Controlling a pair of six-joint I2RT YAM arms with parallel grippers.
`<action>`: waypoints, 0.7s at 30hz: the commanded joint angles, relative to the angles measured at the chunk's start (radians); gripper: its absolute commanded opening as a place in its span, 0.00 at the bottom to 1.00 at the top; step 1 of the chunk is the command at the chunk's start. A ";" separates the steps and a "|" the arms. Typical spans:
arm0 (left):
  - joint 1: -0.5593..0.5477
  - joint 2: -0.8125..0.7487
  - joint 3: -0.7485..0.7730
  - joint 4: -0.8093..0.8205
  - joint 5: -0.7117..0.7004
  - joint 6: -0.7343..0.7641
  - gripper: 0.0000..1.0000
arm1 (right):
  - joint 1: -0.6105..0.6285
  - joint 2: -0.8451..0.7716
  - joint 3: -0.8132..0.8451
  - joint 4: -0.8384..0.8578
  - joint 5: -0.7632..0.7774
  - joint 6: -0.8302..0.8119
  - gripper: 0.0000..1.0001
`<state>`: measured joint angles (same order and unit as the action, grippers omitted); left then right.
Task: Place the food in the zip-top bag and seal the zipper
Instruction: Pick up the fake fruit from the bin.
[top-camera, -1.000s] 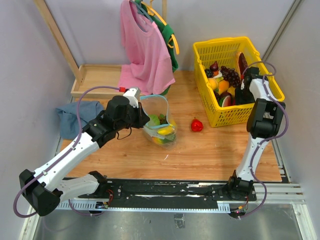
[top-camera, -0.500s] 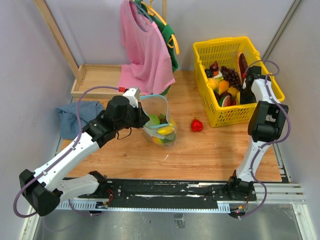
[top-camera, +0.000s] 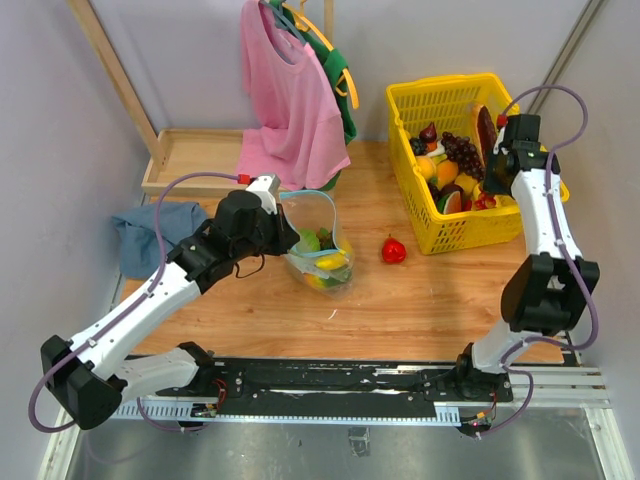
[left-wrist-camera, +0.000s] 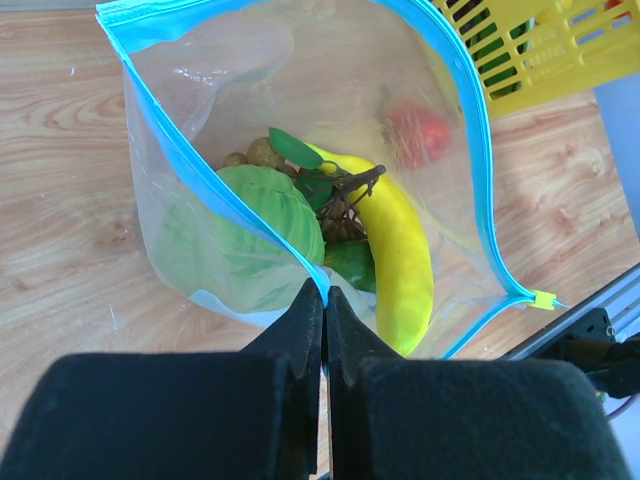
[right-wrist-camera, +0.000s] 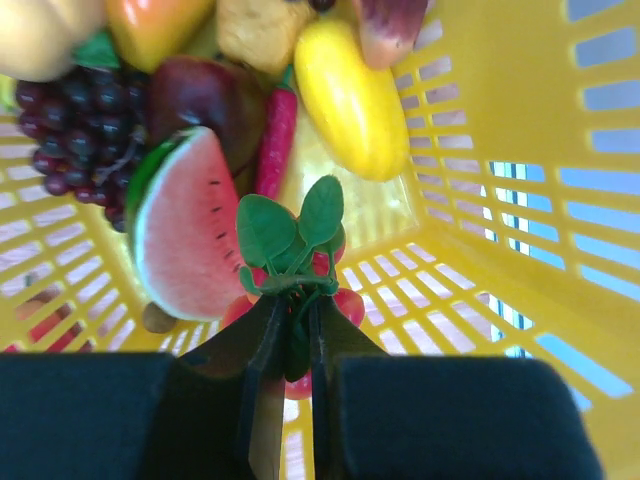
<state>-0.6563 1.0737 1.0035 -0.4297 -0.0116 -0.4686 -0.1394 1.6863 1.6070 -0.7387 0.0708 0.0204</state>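
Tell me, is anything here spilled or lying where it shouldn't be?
One red toy fruit lies alone on the wooden table, between the zip-top bag and the yellow basket, inside neither. Nothing else looks odd.

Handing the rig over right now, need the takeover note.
Left gripper: jaws shut on the zipper, holding the zip-top bag mouth up and open.
Right gripper: above the yellow basket, jaws shut on a red leafy fruit.
Done: banana and green food in the bag.
Left: bag the held fruit, the loose red fruit on the table and the basket's other food, then seal.
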 joint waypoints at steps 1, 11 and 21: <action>-0.002 0.010 0.036 -0.012 -0.027 -0.008 0.00 | 0.062 -0.132 -0.032 0.101 -0.009 0.042 0.01; -0.001 0.024 0.051 -0.015 -0.018 -0.032 0.00 | 0.333 -0.339 -0.012 0.161 0.010 0.056 0.01; -0.002 0.021 0.037 0.006 0.005 -0.066 0.00 | 0.673 -0.445 -0.096 0.366 -0.071 0.181 0.01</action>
<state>-0.6563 1.0954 1.0256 -0.4500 -0.0204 -0.5175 0.4255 1.2613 1.5536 -0.5095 0.0586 0.1158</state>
